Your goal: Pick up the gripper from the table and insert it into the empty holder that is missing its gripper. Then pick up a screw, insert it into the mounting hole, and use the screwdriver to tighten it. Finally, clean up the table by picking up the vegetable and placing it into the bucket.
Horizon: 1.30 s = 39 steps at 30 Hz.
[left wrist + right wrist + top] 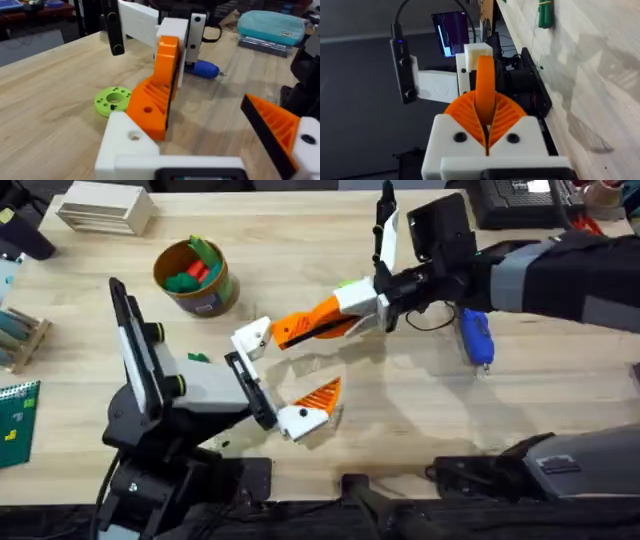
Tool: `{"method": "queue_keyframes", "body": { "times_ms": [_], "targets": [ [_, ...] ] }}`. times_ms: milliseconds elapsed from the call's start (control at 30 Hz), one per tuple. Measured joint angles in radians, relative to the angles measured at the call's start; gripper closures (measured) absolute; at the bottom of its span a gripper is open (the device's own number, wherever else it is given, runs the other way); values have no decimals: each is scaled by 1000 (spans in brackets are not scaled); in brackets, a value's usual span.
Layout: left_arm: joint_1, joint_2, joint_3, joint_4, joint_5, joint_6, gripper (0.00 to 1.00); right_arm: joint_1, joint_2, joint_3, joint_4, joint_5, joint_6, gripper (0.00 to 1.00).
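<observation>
Two hands meet above the worktop (420,420): right hand (300,328) clamped on the orange tip (157,95), seating it against the spread left hand's (275,375) bare white base (127,142).

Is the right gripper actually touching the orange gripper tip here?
Touching. In the right wrist view, the ribbed pads of the right gripper press against both sides of the gripper, with no gap.

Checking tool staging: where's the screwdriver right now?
In the overhead view the screwdriver lies on the table at right of centre, just beyond the right pincer wrist and under that arm; nothing holds it.
</observation>
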Motion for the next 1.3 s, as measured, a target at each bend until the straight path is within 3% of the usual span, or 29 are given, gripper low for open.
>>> {"method": "queue_keyframes", "body": {
  "times_ms": [567, 1000, 1300],
  "targets": [
    [0, 0, 0, 0, 1, -1, 14, 49, 0, 0, 68, 10, 35, 985],
    [14, 0, 0, 2, -77, -11, 13, 94, 3, 0, 224, 113, 163, 987],
    [14, 0, 0, 2, -79, -37, 13, 127, 96, 0, 425, 112, 305, 989]
  ]
}}
